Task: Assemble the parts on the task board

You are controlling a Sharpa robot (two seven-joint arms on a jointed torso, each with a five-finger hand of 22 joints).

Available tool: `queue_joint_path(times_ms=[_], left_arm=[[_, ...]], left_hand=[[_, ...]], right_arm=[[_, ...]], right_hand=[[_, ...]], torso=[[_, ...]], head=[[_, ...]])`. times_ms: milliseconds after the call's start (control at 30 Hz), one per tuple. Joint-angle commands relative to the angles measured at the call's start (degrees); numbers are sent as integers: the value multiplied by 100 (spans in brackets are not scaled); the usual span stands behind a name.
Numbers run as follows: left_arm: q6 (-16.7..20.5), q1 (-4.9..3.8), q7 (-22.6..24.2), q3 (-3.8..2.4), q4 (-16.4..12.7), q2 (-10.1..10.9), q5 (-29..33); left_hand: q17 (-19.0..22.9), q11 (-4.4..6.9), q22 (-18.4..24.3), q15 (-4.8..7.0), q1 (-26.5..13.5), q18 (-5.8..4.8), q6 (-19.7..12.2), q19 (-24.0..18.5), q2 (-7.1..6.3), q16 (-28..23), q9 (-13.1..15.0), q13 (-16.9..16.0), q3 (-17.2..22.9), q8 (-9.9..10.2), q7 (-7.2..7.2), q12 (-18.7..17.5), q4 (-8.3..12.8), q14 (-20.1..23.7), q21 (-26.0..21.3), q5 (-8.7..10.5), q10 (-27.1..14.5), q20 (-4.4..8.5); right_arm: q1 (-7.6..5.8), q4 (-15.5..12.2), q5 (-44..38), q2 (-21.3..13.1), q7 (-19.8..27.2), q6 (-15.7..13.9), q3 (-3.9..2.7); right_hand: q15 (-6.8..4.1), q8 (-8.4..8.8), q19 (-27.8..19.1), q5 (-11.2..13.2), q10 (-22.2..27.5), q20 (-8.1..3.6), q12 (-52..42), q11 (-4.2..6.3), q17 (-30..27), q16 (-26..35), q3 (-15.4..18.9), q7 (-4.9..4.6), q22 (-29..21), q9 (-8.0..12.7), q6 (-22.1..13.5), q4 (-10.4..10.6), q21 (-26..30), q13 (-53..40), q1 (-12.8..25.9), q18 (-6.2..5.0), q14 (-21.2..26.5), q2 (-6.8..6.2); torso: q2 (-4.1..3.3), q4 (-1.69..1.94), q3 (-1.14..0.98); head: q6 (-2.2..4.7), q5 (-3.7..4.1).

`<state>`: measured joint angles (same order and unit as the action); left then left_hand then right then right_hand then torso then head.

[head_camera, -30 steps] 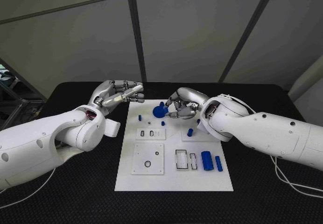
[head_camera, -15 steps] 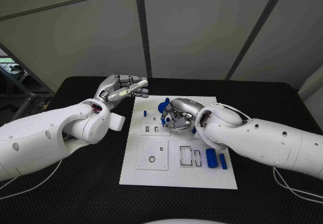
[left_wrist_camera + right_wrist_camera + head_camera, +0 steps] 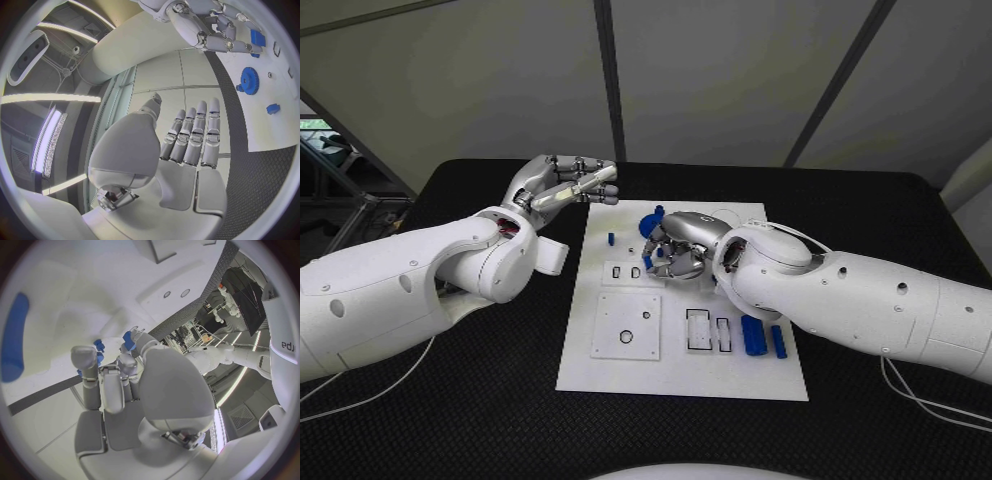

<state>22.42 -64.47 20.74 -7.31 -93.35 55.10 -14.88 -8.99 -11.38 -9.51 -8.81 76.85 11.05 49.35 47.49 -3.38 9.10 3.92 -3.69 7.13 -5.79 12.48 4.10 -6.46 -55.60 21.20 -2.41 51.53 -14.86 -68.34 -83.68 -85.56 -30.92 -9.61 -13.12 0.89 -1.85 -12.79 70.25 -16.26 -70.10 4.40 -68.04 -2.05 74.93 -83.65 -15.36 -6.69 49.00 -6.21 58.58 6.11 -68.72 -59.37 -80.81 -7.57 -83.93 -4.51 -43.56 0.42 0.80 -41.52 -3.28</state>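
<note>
While the right robot hand (image 3: 678, 255) curls down over the board (image 3: 678, 370), its fingertips close around small blue pegs (image 3: 129, 339), probably seating one. Just beyond it lies the blue gear (image 3: 652, 222). Off the board, the left robot hand (image 3: 560, 185) hovers empty, fingers loosely together.

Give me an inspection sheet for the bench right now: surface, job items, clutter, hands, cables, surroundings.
Surface: black table, white task board at its middle.
Job's things: blue gear lying on the board's far end; two blue cylinders lying at its right edge; small blue pegs near the right hand.
Clutter: nothing seen.
Hands: left hand raised beside the board, holding nothing; right hand low over the board, grip unclear.
Cables: white cable on the table, right side.
Surroundings: grey wall panels behind.
</note>
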Motion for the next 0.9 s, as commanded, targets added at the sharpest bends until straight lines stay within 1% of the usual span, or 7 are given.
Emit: queue_joint_path(times_ms=[33, 100, 367, 500, 900], left_arm=[[-4, -7, 18, -4, 3, -7, -38], [-5, -7, 17, -4, 6, -8, -38], [-15, -7, 11, -4, 5, -17, -38], [-17, -7, 8, -4, 4, -17, -38], [-25, -7, 3, -4, 11, -23, -38]], left_hand=[[-9, -2, 7, -15, 18, -81, 33, -48, 52, -30, -3, -4, 32, 18, 73, -29, 14, 35, -26, -33, -16, 2], [-9, -2, 7, -15, 18, -81, 33, -48, 52, -30, -3, -4, 32, 18, 73, -29, 14, 35, -26, -33, -16, 2], [-9, -2, 7, -15, 18, -81, 33, -48, 52, -30, -3, -4, 32, 18, 73, -29, 14, 35, -26, -33, -16, 2], [-9, -2, 7, -15, 18, -81, 33, -48, 52, -30, -3, -4, 32, 18, 73, -29, 14, 35, -26, -33, -16, 2], [-11, -2, 10, -16, 21, -82, 40, -57, 56, -35, -2, -5, 32, 19, 75, -27, 20, 39, -31, -33, -11, 0]], right_arm=[[0, 6, -120, 21, -20, 65, 1], [9, 10, -126, 36, -14, 69, 2], [39, 55, -136, 91, -16, 134, 9], [43, 67, -141, 94, -13, 155, 12], [53, 119, -302, 108, -71, 290, 24]], right_hand=[[-22, -15, -19, 20, 41, -30, 27, -5, 489, -14, -26, -24, -5, -95, 19, -8, 5, 9, 33, 15, -390, 24], [-22, -15, -19, 20, 41, -30, 27, -5, 489, -14, -26, -24, -5, -95, 19, -8, 5, 9, 33, 15, -390, 24], [-18, -17, -22, 25, 37, -28, 20, -8, 494, -17, -26, -28, -7, -96, 13, -7, 7, -1, 47, 15, -390, 18], [-17, -18, -22, 27, 37, -27, 19, -9, 500, -20, -26, -29, -7, -97, 11, -6, 7, -3, 50, 16, -391, 16], [-3, -8, -57, 42, 95, -15, 65, -26, 486, -9, -25, -49, -65, -96, -47, -11, 43, 50, 97, 6, -387, -26]], torso=[[2, 10, 1], [4, 7, 4], [5, 3, 4], [4, 6, 5], [6, 1, 5]], head=[[-8, -1], [-5, -3], [-13, 6], [-14, 9], [-16, 8]])
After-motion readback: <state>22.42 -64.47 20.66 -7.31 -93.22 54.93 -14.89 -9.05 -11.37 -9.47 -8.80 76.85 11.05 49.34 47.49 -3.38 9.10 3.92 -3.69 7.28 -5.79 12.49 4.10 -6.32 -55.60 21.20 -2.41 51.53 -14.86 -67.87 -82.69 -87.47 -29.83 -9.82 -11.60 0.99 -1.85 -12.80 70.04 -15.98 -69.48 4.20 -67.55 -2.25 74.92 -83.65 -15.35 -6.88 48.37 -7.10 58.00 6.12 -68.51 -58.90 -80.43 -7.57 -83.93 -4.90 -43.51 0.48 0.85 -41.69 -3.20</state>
